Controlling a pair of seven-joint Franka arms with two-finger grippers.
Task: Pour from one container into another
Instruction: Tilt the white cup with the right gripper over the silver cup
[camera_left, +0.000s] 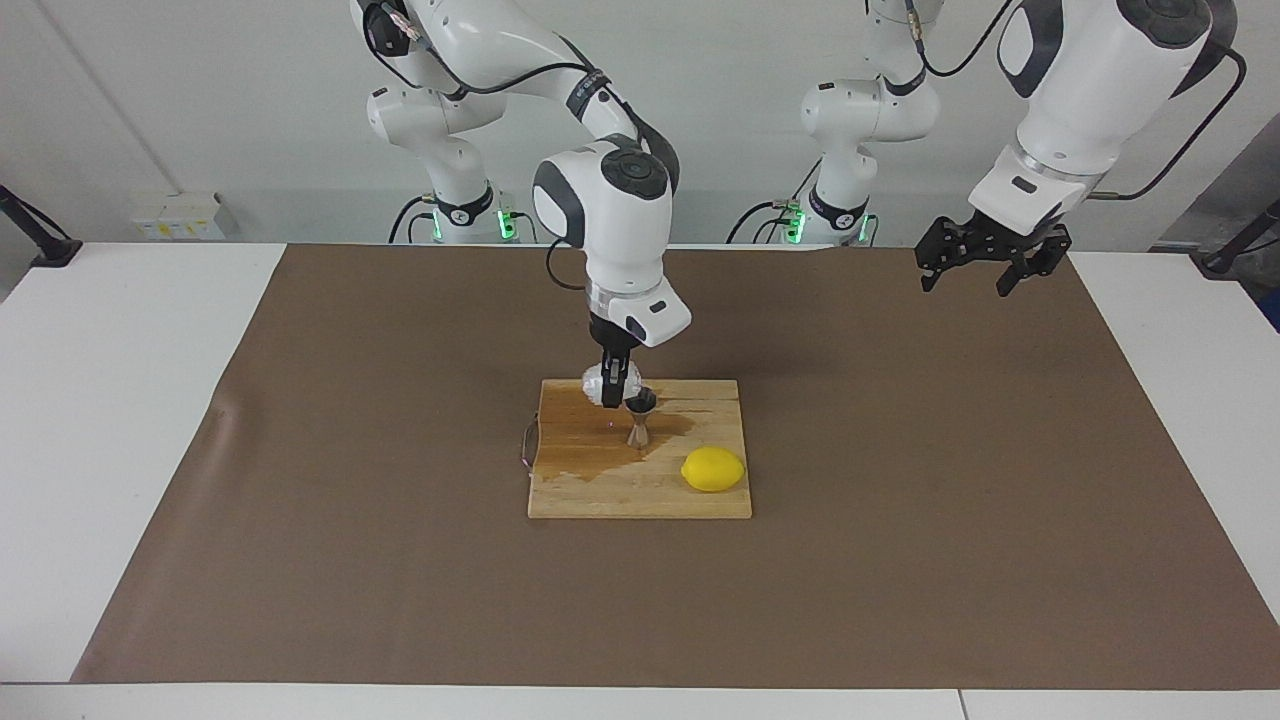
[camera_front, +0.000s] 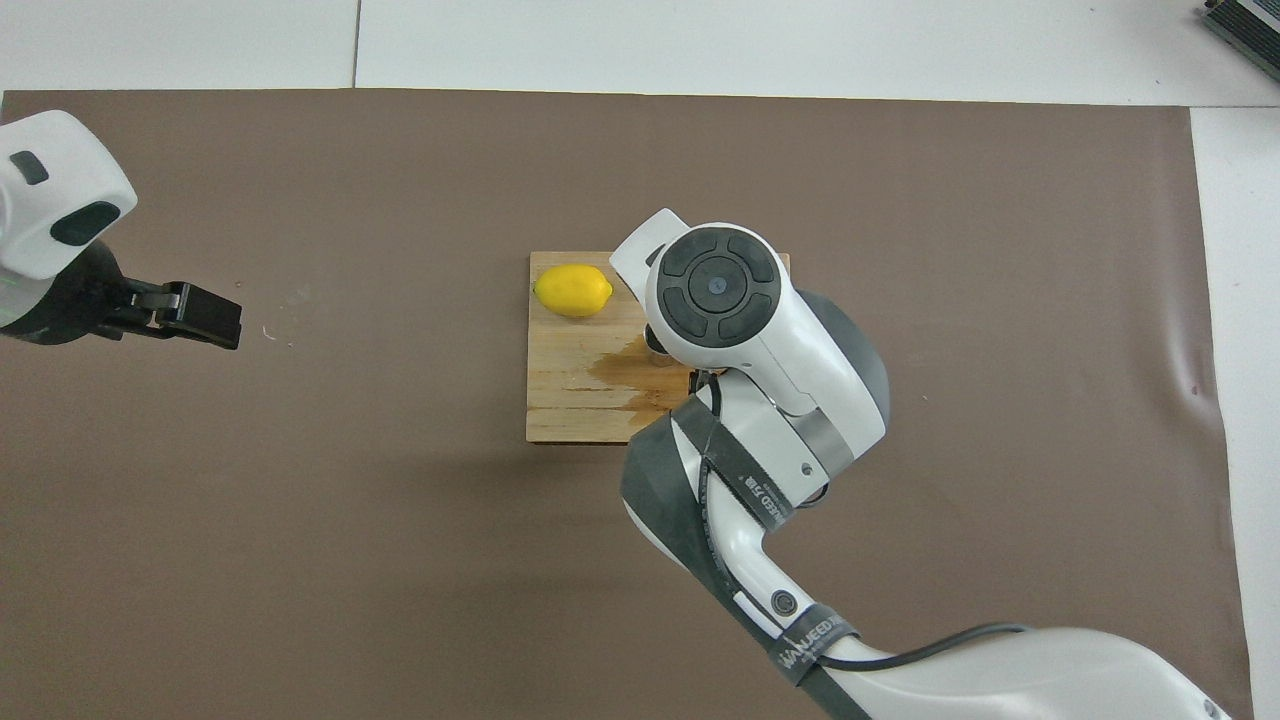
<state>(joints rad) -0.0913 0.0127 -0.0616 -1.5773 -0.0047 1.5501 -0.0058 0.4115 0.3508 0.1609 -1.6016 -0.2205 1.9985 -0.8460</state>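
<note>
Plastic cup (camera_left: 604, 384), held above the wooden board (camera_left: 600, 490) and just beside the steel jigger (camera_left: 640, 418) so that it can tip over the jigger's mouth; right gripper (camera_left: 612, 397) clamped on the cup; left gripper (camera_left: 985, 268) waiting, spread wide and empty, over the mat (camera_left: 900, 560). A wet stain suggests spillage. Overhead view: the right arm hides cup and most of the jigger; lemon (camera_front: 572, 290) sits on the board, farther from the robots.
</note>
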